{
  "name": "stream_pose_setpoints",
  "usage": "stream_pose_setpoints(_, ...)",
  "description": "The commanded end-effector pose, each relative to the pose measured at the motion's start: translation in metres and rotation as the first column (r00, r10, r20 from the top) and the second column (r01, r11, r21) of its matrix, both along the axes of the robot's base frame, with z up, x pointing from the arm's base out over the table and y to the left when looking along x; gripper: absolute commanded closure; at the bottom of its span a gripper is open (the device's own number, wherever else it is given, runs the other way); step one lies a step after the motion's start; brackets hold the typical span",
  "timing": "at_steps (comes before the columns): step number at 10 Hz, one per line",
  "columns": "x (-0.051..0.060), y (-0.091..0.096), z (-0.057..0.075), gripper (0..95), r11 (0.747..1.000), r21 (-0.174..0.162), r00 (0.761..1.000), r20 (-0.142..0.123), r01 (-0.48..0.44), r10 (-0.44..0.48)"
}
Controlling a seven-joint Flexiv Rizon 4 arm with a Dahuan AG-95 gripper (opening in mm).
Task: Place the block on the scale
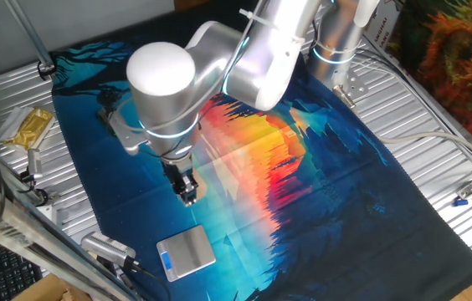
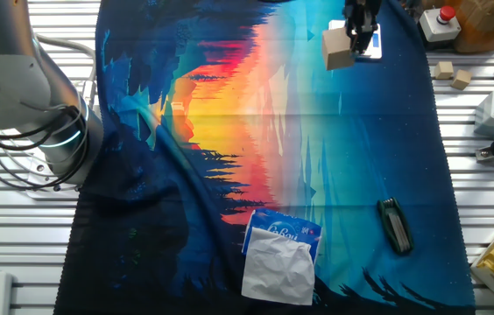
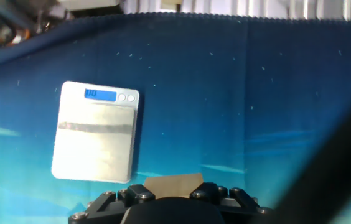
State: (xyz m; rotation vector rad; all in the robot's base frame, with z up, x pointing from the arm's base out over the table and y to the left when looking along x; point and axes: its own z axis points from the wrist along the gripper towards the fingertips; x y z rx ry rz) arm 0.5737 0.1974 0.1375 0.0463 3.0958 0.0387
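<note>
The block (image 2: 338, 47) is a light tan wooden cube held between my gripper's fingers (image 2: 358, 35), lifted above the cloth. In the hand view the block (image 3: 173, 183) shows at the bottom edge between the dark fingers (image 3: 228, 198). The scale (image 3: 96, 132) is a flat silver square with a blue display strip, lying on the blue cloth up and left of the block. In one fixed view the scale (image 1: 187, 252) lies near the cloth's front edge, below and in front of my gripper (image 1: 187, 191). In the other fixed view the scale (image 2: 371, 45) is mostly hidden behind the gripper.
A blue-and-white tissue packet (image 2: 280, 254) and a small dark bar (image 2: 394, 224) lie on the cloth. Two spare wooden cubes (image 2: 451, 73) and a red button box (image 2: 441, 24) sit off the cloth. A silver tool (image 1: 106, 247) lies left of the scale.
</note>
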Motion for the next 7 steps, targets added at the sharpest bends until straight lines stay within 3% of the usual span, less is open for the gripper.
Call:
stream_pose_setpoints(1, 0.002, 0.011, 0.002, 95.0, 0.994, 0.010, 0.994, -0.003, 0.112, -0.112)
stream_pose_setpoints(3, 0.013, 0.031, 0.001, 95.0, 0.988, 0.009, 0.988, 0.003, 0.154, -0.155)
stream_pose_setpoints(7, 0.035, 0.061, 0.010, 95.0, 0.976, 0.007, 0.976, 0.001, 0.219, -0.219)
